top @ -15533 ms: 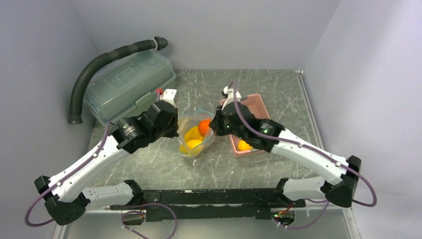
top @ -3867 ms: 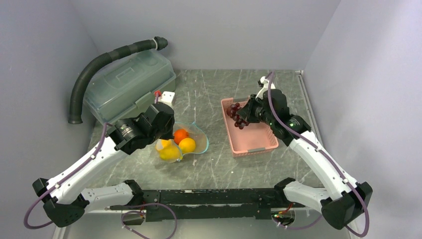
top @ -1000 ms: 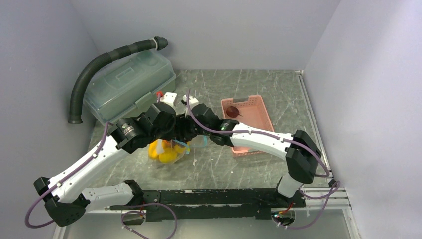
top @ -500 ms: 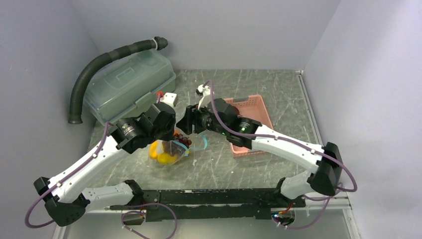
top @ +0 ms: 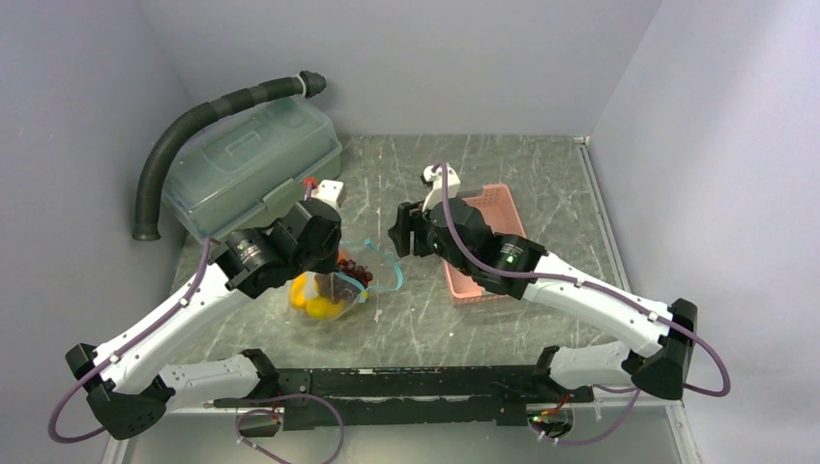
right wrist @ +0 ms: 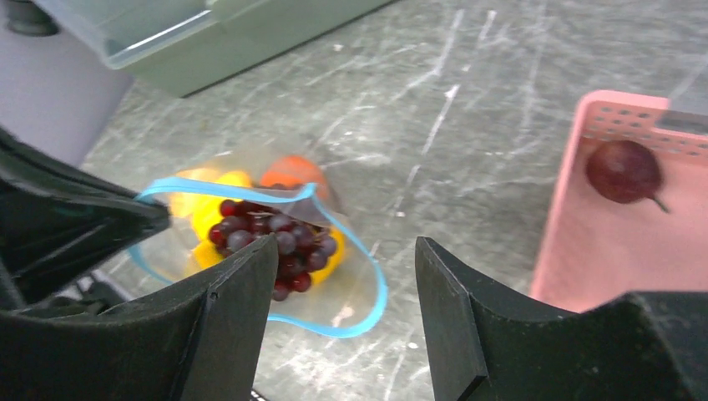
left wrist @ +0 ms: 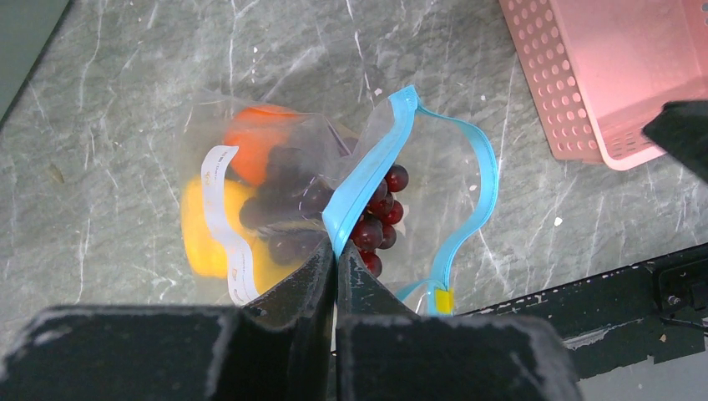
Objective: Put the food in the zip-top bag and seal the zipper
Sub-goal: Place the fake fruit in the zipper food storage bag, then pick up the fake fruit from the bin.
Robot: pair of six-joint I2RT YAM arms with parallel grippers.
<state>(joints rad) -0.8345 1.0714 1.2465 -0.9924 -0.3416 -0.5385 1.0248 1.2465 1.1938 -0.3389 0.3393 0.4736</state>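
The left arm reached from its near-left base diagonally toward the middle of the bench (top: pixel 416 319), its wrist bent down over the zip-top bag (left wrist: pixel 209 117). The left gripper (left wrist: pixel 336 251) was clamped on one lip of the zipper (left wrist: pixel 367 180), its jaws pressed together on the teal strip. The bag lay just right of that wrist, left of the pink basket (left wrist: pixel 568 92). Its long axis ran from the filled bottom at the near left to the mouth at the far right, which gaped toward the basket.

The left wrist view showed the bag's contents: the orange (left wrist: pixel 255 142) and the yellow pieces (left wrist: pixel 204 238) deep inside behind a white label (left wrist: pixel 225 217), with the grape bunch (left wrist: pixel 380 213) just inside the mouth. The free lip looped out to the right.

The right arm stretched from its near-right base across the basket's near end. The right gripper (right wrist: pixel 342 267) hung between bag and basket with its jaws spread and nothing between them. Only the right wrist view showed the dark round fruit (right wrist: pixel 622 170) lying in the basket; in the top view the arm hid it.
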